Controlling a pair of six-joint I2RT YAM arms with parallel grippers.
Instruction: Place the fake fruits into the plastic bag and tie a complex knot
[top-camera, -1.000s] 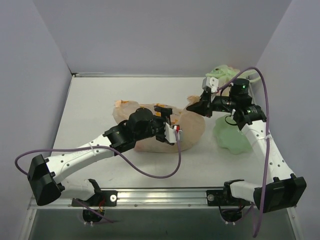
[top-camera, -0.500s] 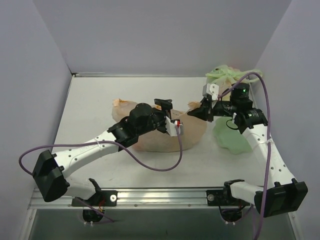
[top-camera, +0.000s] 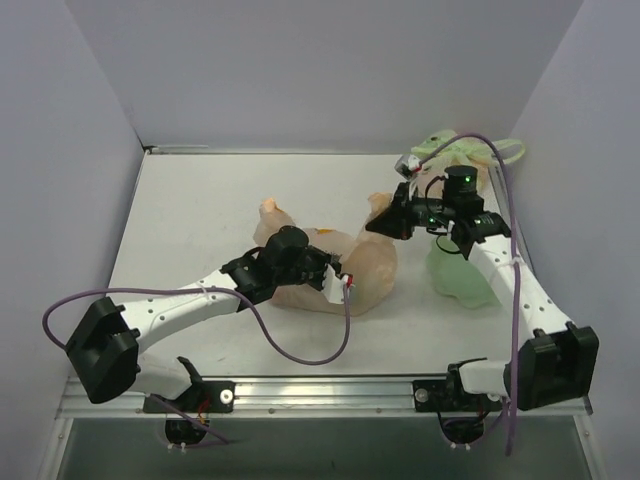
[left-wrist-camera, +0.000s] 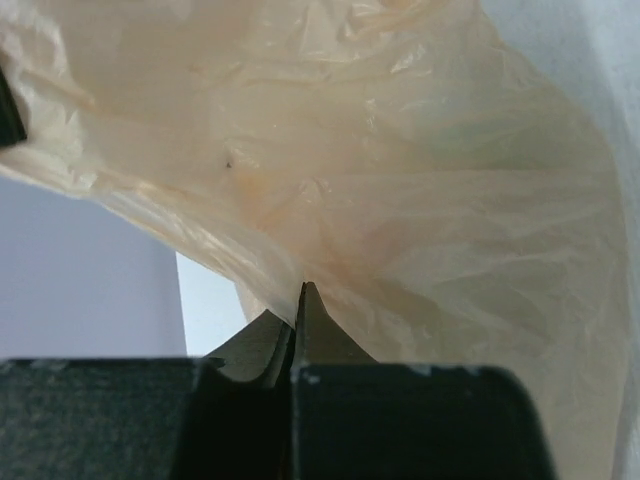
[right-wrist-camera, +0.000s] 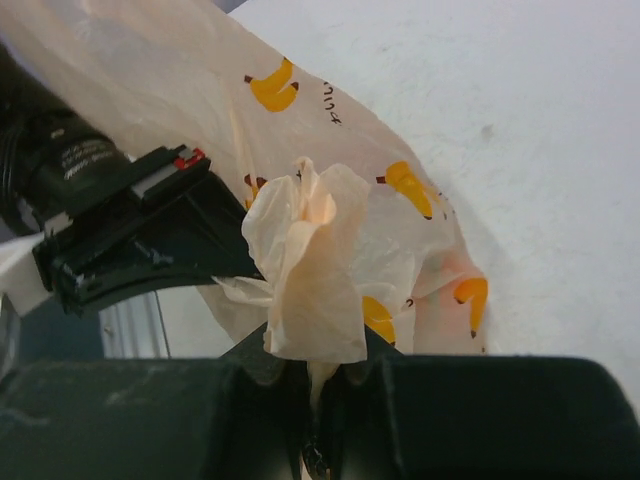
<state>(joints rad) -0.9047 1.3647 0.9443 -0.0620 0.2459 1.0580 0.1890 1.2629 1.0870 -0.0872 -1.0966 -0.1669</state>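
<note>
The plastic bag (top-camera: 372, 272) lies crumpled near the middle of the table (top-camera: 190, 200), a soft heap of translucent peach film; from the right wrist view its yellow banana prints (right-wrist-camera: 272, 88) are plain, while what it holds cannot be made out through the folds. One loose ear of film (top-camera: 268, 208) sticks up at the bag's left end. At the right end, a twisted bunch of film (right-wrist-camera: 305, 262) rises out of the right claw (right-wrist-camera: 315, 378), whose fingers are pressed together on it, the crinkled tuft standing just above the fingertips. Overhead, that right claw (top-camera: 377, 226) sits at the bag's upper right corner, holding the bunch a little above the rest of the heap. The left claw (top-camera: 338, 272) lies across the front of the bag; in its own wrist view the left claw (left-wrist-camera: 300, 298) has its fingers brought fully together and pinching a fold of the film (left-wrist-camera: 400, 180) that drapes away from the tips. Just right of the bag, under the right arm, a light green film sheet (top-camera: 465, 280) lies flat on the table, and a pale green bag (top-camera: 452, 150) sits at the back right corner, well apart from the peach one.
</note>
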